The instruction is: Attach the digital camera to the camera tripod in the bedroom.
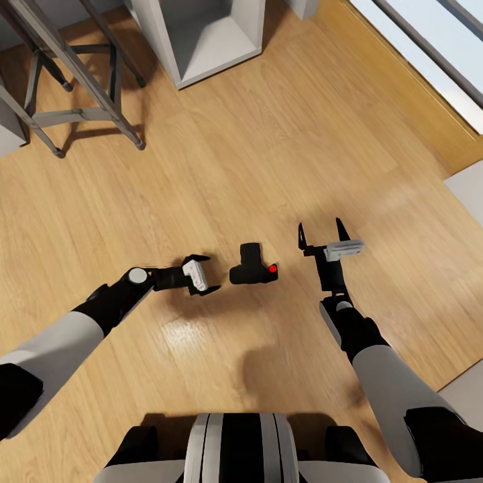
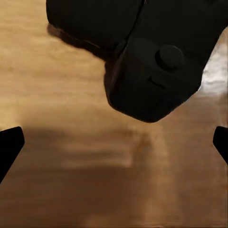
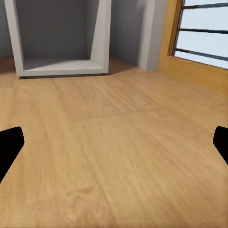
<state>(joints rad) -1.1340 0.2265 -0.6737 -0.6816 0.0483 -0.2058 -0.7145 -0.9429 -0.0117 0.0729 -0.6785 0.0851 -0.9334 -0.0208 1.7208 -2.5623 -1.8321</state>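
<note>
The digital camera (image 1: pixel 253 266) lies on the light wood floor, black and blocky, its red button facing my right side. My left gripper (image 1: pixel 209 274) hovers low just to its left, jaws open and pointed at it without touching. In the left wrist view the digital camera (image 2: pixel 147 61) looms close ahead of the open left gripper (image 2: pixel 114 147). My right gripper (image 1: pixel 320 226) stands open a short way to the camera's right, holding nothing. A stool stands at the far left; I see its grey legs and black feet, while its seat is out of view.
A white cube shelf (image 1: pixel 208 40) stands on the floor at the back, also ahead of the right wrist as the shelf (image 3: pixel 61 38). A window (image 1: pixel 436 47) with a wood sill runs along the right. A pale mat edge (image 1: pixel 469 188) lies at the right.
</note>
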